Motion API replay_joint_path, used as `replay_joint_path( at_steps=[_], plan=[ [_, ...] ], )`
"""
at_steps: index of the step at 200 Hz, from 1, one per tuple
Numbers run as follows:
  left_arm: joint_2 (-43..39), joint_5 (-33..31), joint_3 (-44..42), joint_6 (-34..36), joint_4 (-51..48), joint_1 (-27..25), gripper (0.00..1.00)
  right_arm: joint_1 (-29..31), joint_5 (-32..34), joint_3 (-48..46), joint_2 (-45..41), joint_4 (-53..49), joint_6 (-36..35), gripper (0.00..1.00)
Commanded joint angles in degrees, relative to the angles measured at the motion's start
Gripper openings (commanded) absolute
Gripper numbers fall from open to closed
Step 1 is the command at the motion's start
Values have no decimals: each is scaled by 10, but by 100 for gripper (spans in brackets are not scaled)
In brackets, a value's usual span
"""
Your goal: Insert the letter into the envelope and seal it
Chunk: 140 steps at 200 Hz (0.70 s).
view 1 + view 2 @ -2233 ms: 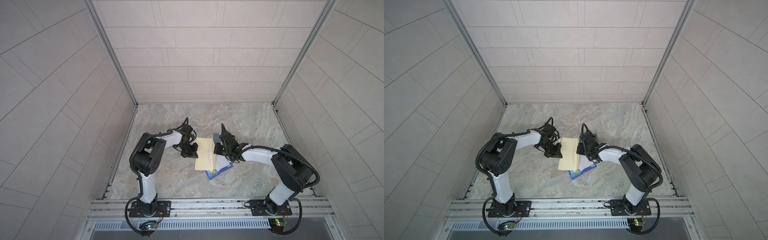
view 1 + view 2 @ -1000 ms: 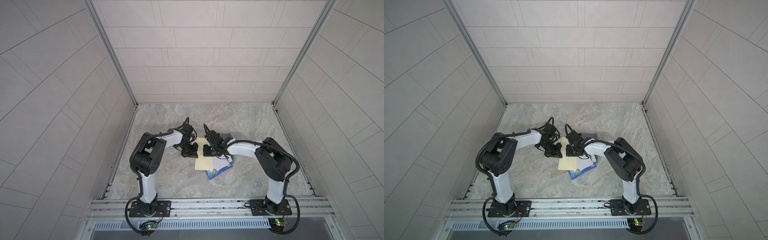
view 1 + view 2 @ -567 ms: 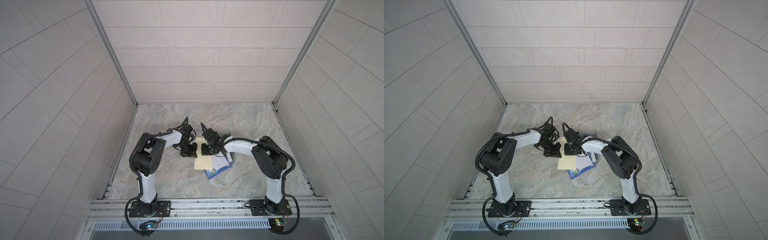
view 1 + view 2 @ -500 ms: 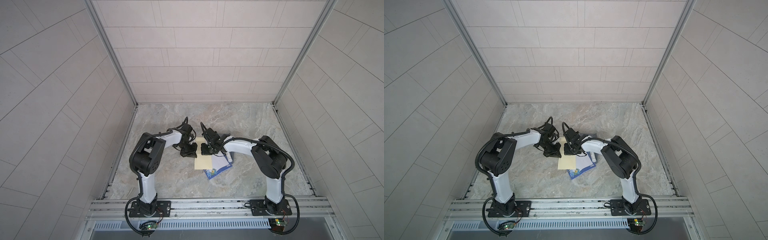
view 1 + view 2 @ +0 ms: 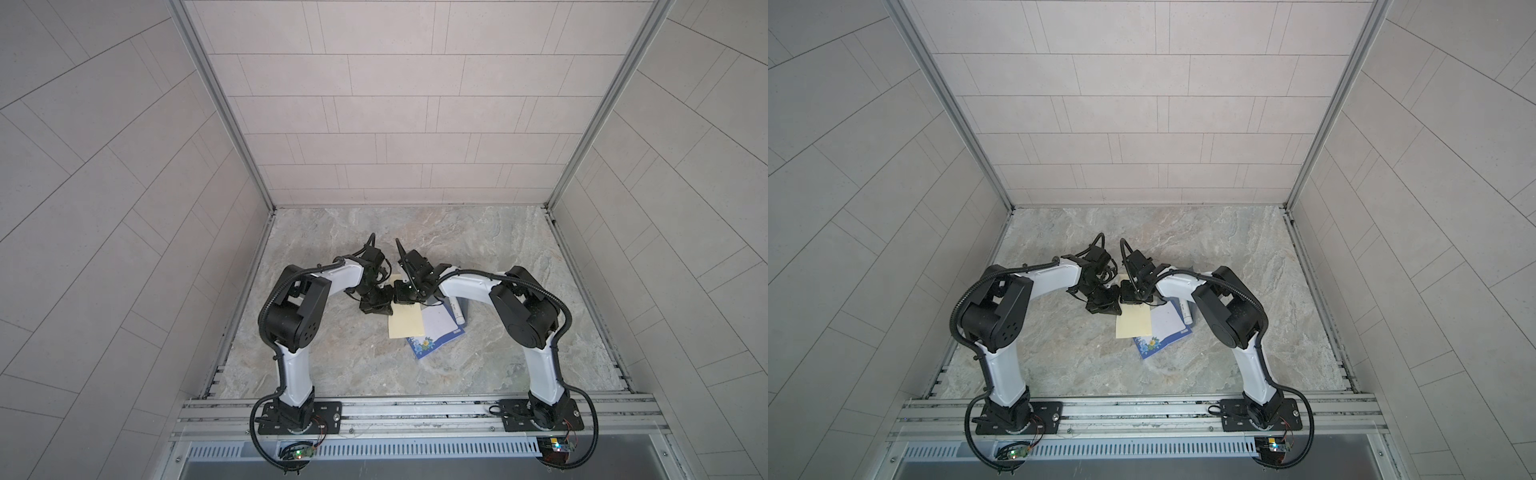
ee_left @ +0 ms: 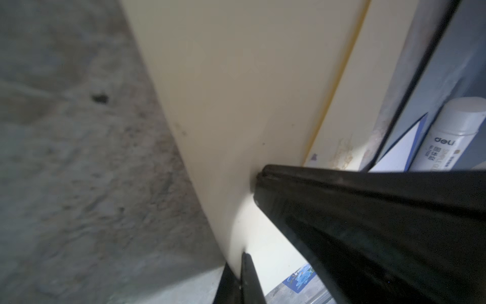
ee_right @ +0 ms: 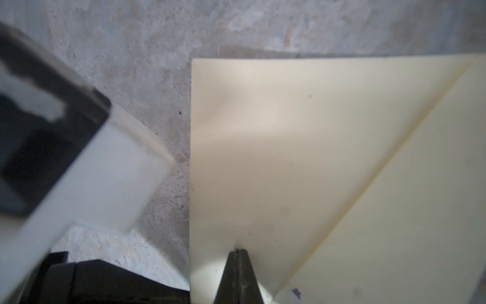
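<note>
Cream envelope (image 5: pixel 407 326) flat on the marble table (image 5: pixel 478 249), left gripper (image 6: pixel 242 273) pinching its edge and right gripper (image 7: pixel 238 260) closed tight and empty, tips on its flap end, letter (image 5: pixel 438 336) poking out underneath on the right gripper's side.

We've got the stereo pair up high above the front rail (image 5: pixel 415 411), looking down and toward the back wall (image 5: pixel 407 104), so both top views cover the whole cell. Both wrist cams hover super close over the same cream envelope (image 6: pixel 236 105).
</note>
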Motion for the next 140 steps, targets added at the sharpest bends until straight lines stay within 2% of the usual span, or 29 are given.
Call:
replay_joint_path(
  at_steps=[1,27,45,86,140],
  plan=[
    [8,-27,-2,9,-12,-8,0,5,20,-65,-25,-2,-8,0],
    [11,-28,0,9,-14,-8,0,5,37,-122,-111,81,-15,0],
    [14,-27,2,8,-15,-8,0,3,50,-131,-137,78,-16,0],
    [15,-25,0,8,-14,-8,0,2,55,-141,-121,37,-16,0],
    [15,-22,2,10,-13,-8,0,7,23,-143,-80,6,-27,0]
  ],
)
